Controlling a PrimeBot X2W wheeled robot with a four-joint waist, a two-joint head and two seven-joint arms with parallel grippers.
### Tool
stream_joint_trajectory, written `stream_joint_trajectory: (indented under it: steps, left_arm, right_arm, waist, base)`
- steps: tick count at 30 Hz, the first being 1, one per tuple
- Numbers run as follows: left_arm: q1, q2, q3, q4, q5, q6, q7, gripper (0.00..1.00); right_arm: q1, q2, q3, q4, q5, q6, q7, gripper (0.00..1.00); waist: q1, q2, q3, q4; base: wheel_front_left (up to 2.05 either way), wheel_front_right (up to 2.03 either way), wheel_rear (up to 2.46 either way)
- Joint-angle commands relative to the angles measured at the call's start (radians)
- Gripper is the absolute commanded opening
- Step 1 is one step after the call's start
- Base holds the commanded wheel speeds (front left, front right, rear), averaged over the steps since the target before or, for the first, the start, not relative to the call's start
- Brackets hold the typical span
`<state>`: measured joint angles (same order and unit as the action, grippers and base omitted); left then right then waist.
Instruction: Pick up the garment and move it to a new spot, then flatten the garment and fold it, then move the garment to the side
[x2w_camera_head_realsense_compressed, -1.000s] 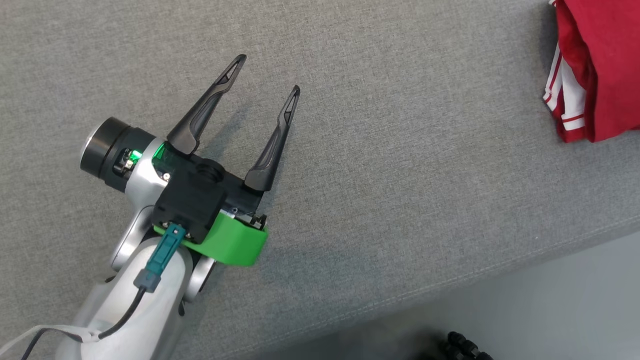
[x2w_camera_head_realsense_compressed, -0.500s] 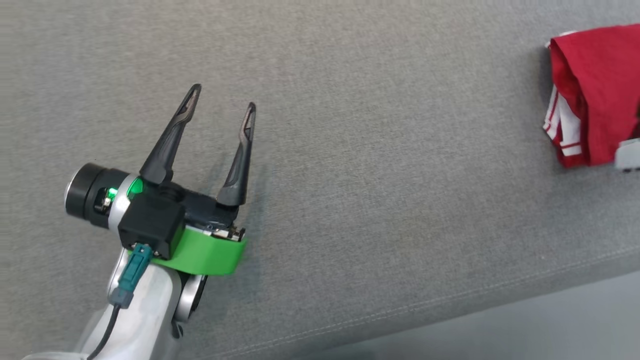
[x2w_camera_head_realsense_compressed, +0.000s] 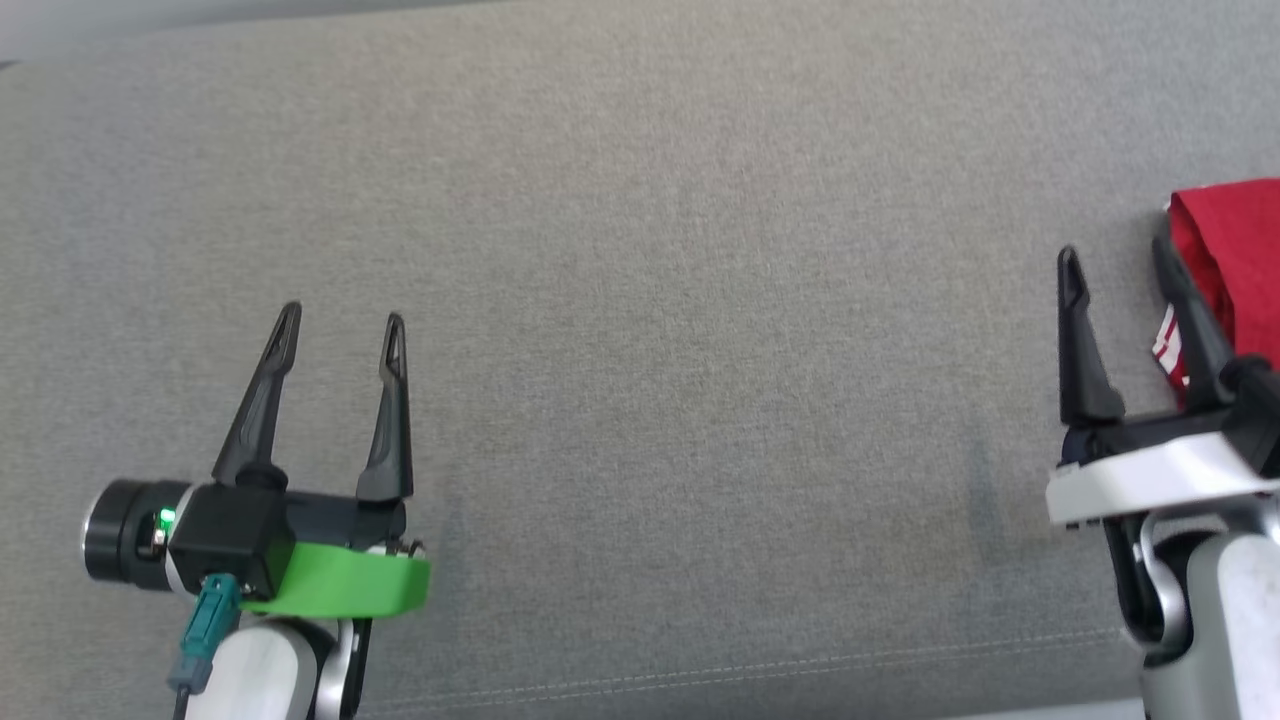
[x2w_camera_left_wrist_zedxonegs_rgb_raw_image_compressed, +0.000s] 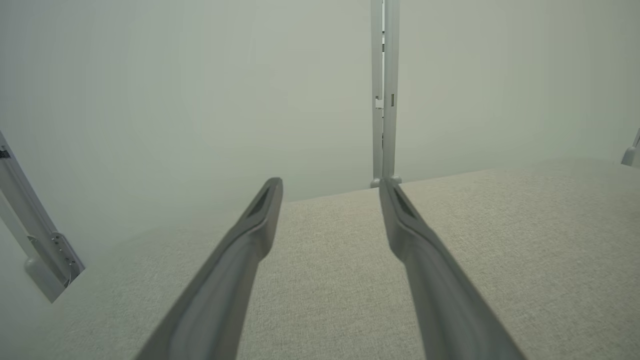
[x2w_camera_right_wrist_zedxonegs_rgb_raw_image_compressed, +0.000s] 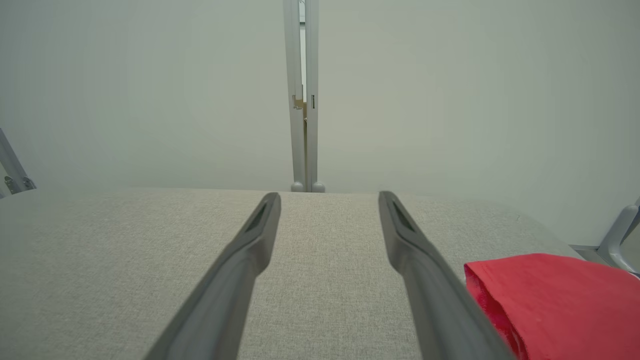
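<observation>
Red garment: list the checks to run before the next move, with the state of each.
1. Left hand open, holding nothing: ok.
2. Right hand open, holding nothing: ok.
3. Red garment lying on the grey cushion, not gripped: ok.
4. Garment off to the right hand's outer side: ok.
5. Fold neat all over: cannot tell, the head view crops it.

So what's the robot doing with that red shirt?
Nothing is holding it right now. The red shirt lies bunched, maybe folded, at the right edge of the grey cushion. The robot's right jaws hover open and empty just beside it. Its left jaws hover open and empty far over on the other side of the cushion. The shirt looks set aside, with both arms free.
</observation>
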<state>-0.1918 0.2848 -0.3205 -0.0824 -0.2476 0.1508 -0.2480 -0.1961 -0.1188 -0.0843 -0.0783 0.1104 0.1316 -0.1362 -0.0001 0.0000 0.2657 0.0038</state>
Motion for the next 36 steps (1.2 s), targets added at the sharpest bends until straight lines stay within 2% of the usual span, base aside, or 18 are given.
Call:
stream_joint_trajectory:
  steps: [1,6,17,36]
  left_arm:
    - [0.032,0.006,0.007,0.007,-0.01,0.008,-0.007,1.0]
    - [0.108,0.01,0.014,0.014,-0.034,0.018,-0.009,1.0]
    - [0.215,0.023,0.01,0.03,-0.067,0.027,0.015,1.0]
    - [0.261,0.036,0.04,0.062,-0.125,0.033,0.025,1.0]
  right_arm:
    - [0.041,0.011,-0.005,-0.011,-0.004,-0.002,0.008,1.0]
    - [0.132,0.04,0.002,-0.019,-0.016,-0.002,0.035,1.0]
    - [0.287,0.06,0.022,-0.014,-0.042,-0.002,0.065,1.0]
    - [0.375,0.068,-0.023,-0.133,-0.072,-0.002,0.112,1.0]
  waist:
    - [0.0001,0.0,-0.081,0.053]
    - [0.0001,0.0,-0.151,0.042]
    - [0.0001,0.0,-0.264,0.028]
    - [0.0001,0.0,-0.297,0.022]
  base:
    - [0.0,0.0,0.0]
    - [0.0,0.0,0.0]
    - [0.0,0.0,0.0]
    - [0.0,0.0,0.0]
